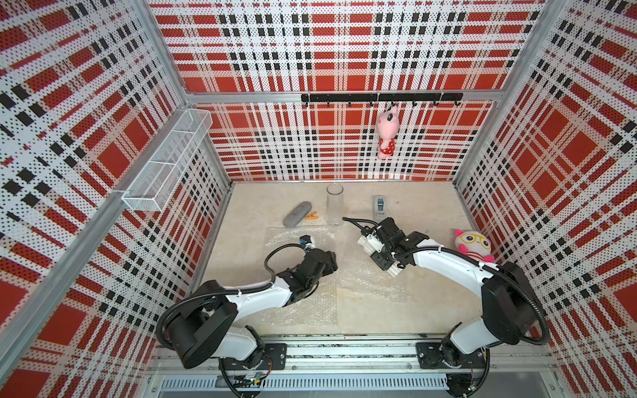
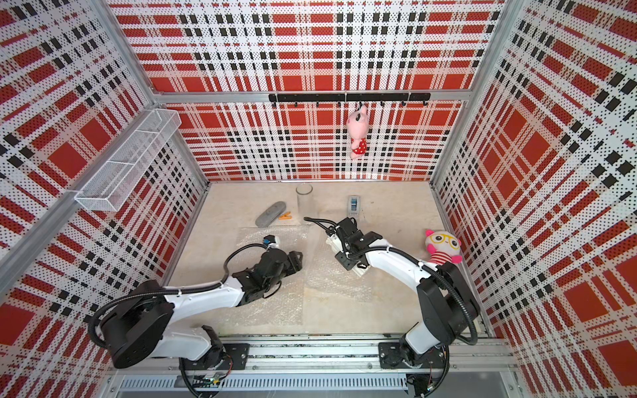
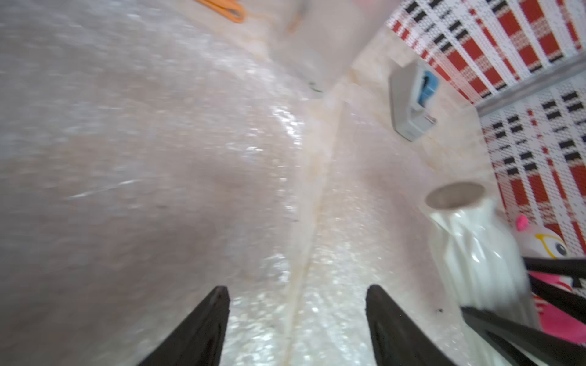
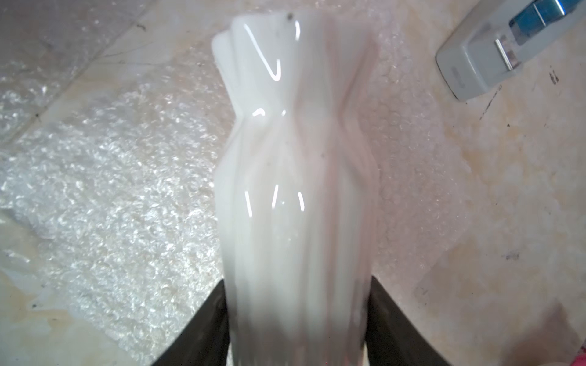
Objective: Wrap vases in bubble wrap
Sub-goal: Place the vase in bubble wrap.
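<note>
Beige desk [image 1: 431, 213] is spread with two bubble-wrap sheets, left sheet [image 1: 317, 306] and right sheet [image 1: 372, 286]. Two vases are counted: the glass vase [image 1: 335, 203], upright in both top views, and the white vase [image 4: 295, 158], shown clearly only by the wrist views, clamped in the right gripper [image 4: 297, 280] jaws over the right sheet. The left gripper [image 3: 296, 287] jaws are seen apart, empty.

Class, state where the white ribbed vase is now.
In the right wrist view, the white ribbed vase is gripped by the right gripper, over the right-side bubble wrap sheet, near the tape dispenser.
</note>
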Controlling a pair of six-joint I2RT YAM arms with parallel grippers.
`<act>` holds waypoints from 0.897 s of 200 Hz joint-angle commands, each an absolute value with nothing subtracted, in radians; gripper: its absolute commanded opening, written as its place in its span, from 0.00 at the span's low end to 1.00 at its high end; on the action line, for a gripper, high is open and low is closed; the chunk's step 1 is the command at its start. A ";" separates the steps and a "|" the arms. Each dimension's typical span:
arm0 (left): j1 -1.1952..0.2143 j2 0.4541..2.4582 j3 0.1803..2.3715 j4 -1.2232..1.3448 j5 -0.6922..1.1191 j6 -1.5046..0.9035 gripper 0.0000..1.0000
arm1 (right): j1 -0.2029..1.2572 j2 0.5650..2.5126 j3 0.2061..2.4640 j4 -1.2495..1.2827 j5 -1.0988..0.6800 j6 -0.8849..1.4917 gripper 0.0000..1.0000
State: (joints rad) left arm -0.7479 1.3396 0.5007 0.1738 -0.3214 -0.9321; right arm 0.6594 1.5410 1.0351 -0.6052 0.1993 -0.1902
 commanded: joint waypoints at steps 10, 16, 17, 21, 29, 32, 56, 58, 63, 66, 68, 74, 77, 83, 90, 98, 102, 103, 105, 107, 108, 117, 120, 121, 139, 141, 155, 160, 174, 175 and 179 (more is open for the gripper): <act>-0.635 1.186 0.392 0.163 -0.318 -0.952 0.72 | 0.741 1.522 1.023 -0.565 0.322 -0.385 0.14; -0.616 1.163 0.378 0.164 -0.313 -0.947 0.73 | 0.751 1.522 1.022 -0.567 0.335 -0.411 0.16; -0.612 1.159 0.375 0.164 -0.312 -0.947 0.73 | 0.753 1.523 1.022 -0.567 0.338 -0.417 0.16; -0.602 1.143 0.367 0.164 -0.309 -0.944 0.72 | 0.759 1.524 1.020 -0.569 0.343 -0.434 0.17; -0.584 1.118 0.351 0.172 -0.302 -0.939 0.73 | 0.765 1.531 1.023 -0.573 0.358 -0.463 0.18; -0.579 1.110 0.346 0.175 -0.299 -0.938 0.73 | 0.767 1.536 1.027 -0.579 0.360 -0.469 0.18; -0.565 1.084 0.314 0.217 -0.284 -0.939 0.73 | 0.766 1.583 1.047 -0.620 0.359 -0.497 0.19; -0.565 1.085 0.311 0.221 -0.283 -0.939 0.73 | 0.765 1.586 1.046 -0.620 0.360 -0.497 0.18; -0.566 1.089 0.307 0.231 -0.278 -0.939 0.73 | 0.766 1.597 1.042 -0.618 0.361 -0.501 0.17; -0.566 1.091 0.304 0.237 -0.275 -0.941 0.73 | 0.766 1.604 1.037 -0.613 0.365 -0.503 0.16; -0.566 1.093 0.302 0.241 -0.274 -0.942 0.73 | 0.767 1.607 1.034 -0.607 0.368 -0.505 0.15; -0.566 1.101 0.297 0.255 -0.268 -0.945 0.73 | 0.767 1.618 1.019 -0.588 0.374 -0.513 0.14; -0.567 1.106 0.294 0.262 -0.265 -0.947 0.73 | 0.768 1.622 1.013 -0.581 0.371 -0.515 0.14; -0.568 1.115 0.289 0.275 -0.260 -0.950 0.73 | 0.769 1.628 1.003 -0.568 0.366 -0.518 0.13; -0.569 1.126 0.286 0.290 -0.257 -0.951 0.73 | 0.771 1.632 0.993 -0.549 0.356 -0.521 0.13; -0.572 1.139 0.284 0.302 -0.255 -0.951 0.73 | 0.773 1.636 0.984 -0.534 0.349 -0.523 0.14; -0.573 1.144 0.282 0.309 -0.256 -0.950 0.73 | 0.775 1.638 0.982 -0.530 0.345 -0.523 0.14; -0.574 1.146 0.282 0.310 -0.256 -0.951 0.73 | 0.775 1.639 0.982 -0.529 0.344 -0.523 0.14; -0.575 1.149 0.282 0.313 -0.256 -0.951 0.73 | 0.776 1.640 0.981 -0.526 0.345 -0.523 0.14; -0.576 1.152 0.281 0.315 -0.256 -0.951 0.73 | 0.776 1.641 0.979 -0.524 0.345 -0.523 0.14; -0.577 1.153 0.281 0.317 -0.256 -0.952 0.73 | 0.777 1.643 0.979 -0.524 0.345 -0.523 0.14; -0.580 1.166 0.281 0.324 -0.254 -0.954 0.73 | 0.779 1.648 0.976 -0.523 0.342 -0.523 0.15; -0.581 1.169 0.281 0.327 -0.253 -0.957 0.73 | 0.780 1.649 0.974 -0.521 0.342 -0.523 0.15; -0.581 1.170 0.281 0.328 -0.253 -0.958 0.73 | 0.781 1.649 0.973 -0.520 0.341 -0.524 0.15; -0.596 1.197 0.276 0.358 -0.249 -0.960 0.73 | 0.784 1.645 0.956 -0.504 0.331 -0.524 0.19; -0.597 1.200 0.276 0.360 -0.250 -0.960 0.73 | 0.784 1.643 0.953 -0.502 0.329 -0.524 0.20; -0.609 1.218 0.275 0.372 -0.256 -0.964 0.74 | 0.784 1.638 0.940 -0.492 0.334 -0.522 0.25; -0.612 1.224 0.275 0.375 -0.258 -0.965 0.74 | 0.785 1.637 0.939 -0.491 0.339 -0.520 0.30; -0.618 1.230 0.272 0.386 -0.258 -0.969 0.74 | 0.789 1.629 0.940 -0.500 0.351 -0.514 0.49; -0.618 1.230 0.272 0.385 -0.259 -0.969 0.74 | 0.790 1.628 0.940 -0.501 0.351 -0.513 0.50; -0.620 1.230 0.273 0.386 -0.258 -0.968 0.74 | 0.791 1.628 0.942 -0.506 0.357 -0.510 0.56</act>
State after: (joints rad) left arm -0.6083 1.2194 0.2901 0.3393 -0.2646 -0.9611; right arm 0.7773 1.6444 0.9543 -0.5232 0.3416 -0.4961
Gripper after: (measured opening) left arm 0.736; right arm 0.601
